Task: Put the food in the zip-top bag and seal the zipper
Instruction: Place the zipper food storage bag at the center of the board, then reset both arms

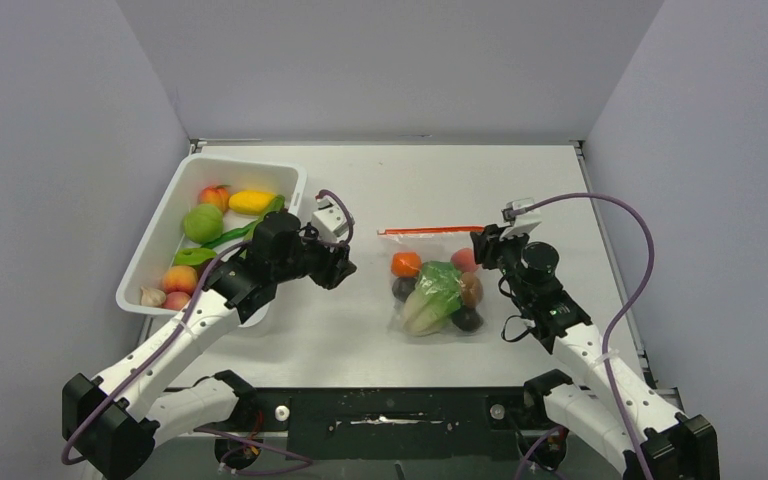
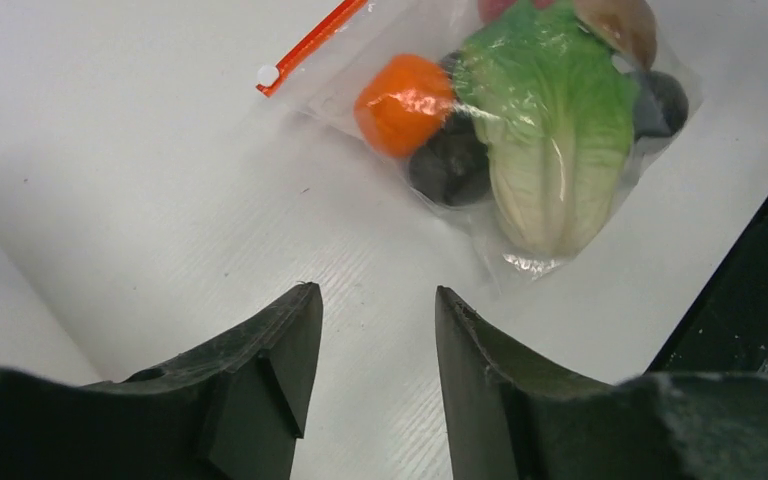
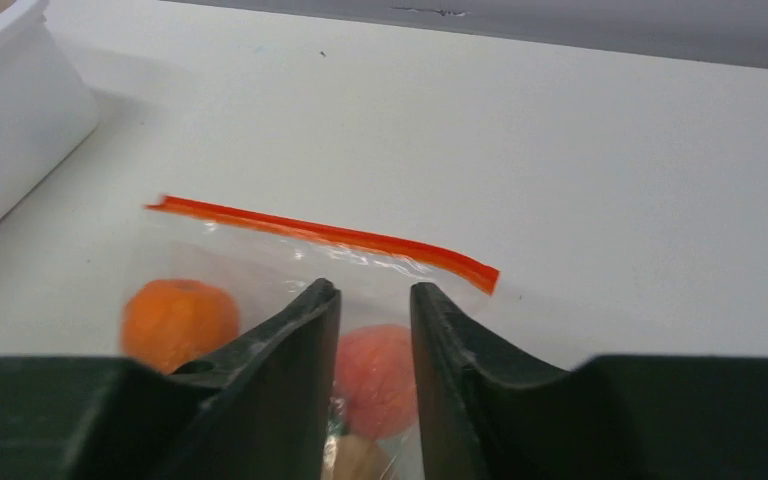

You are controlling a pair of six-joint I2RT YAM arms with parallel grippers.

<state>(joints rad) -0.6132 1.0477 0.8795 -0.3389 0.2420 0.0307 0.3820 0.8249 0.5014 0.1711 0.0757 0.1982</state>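
The clear zip-top bag [image 1: 438, 290] lies flat on the table right of centre, holding an orange [image 1: 406, 264], a lettuce [image 1: 437, 293], dark plums and a peach. Its red-orange zipper [image 1: 430, 231] runs straight along the far edge. My left gripper [image 1: 343, 268] hovers just left of the bag, open, with only bare table between its fingers [image 2: 278, 350]. My right gripper [image 1: 484, 248] hangs over the bag's right side, open, nothing gripped; the peach [image 3: 375, 375] shows through the gap, and the zipper [image 3: 330, 235] lies beyond the fingertips.
A white bin [image 1: 222, 220] at the far left holds more toy food: a green ball, a peach, a yellow piece, green pods, small peaches. The table's black front edge [image 1: 390, 405] carries both arm bases. Grey walls close in on three sides.
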